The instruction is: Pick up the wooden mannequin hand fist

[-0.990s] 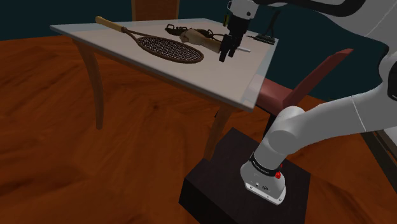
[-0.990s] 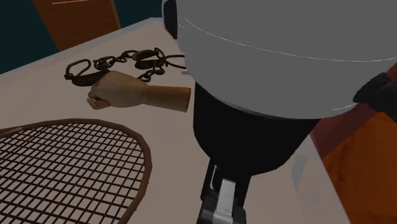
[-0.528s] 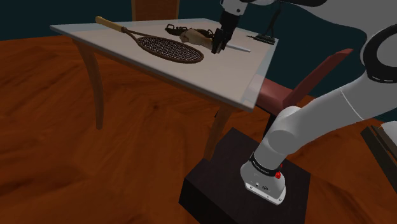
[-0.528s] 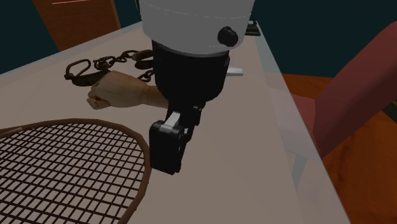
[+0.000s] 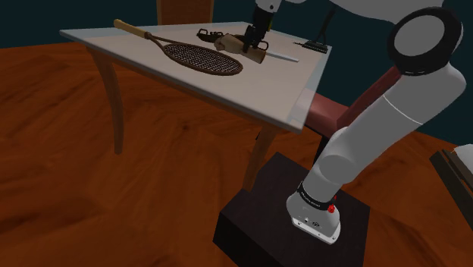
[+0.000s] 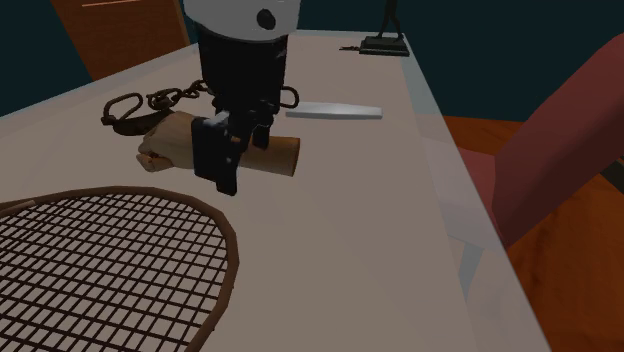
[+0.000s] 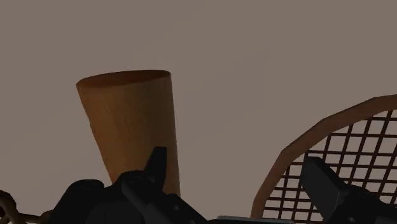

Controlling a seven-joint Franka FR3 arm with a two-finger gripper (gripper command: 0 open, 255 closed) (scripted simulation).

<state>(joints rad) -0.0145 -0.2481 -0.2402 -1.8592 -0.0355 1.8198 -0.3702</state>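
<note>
Second exterior view, upper left: black gripper, fingers spread apart, hangs over the wrist end of the wooden mannequin fist; racket lower left.

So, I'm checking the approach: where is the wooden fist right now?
In the second exterior view's upper left, the wooden fist lies on the table between the chain and the racket, under the open gripper.
</note>
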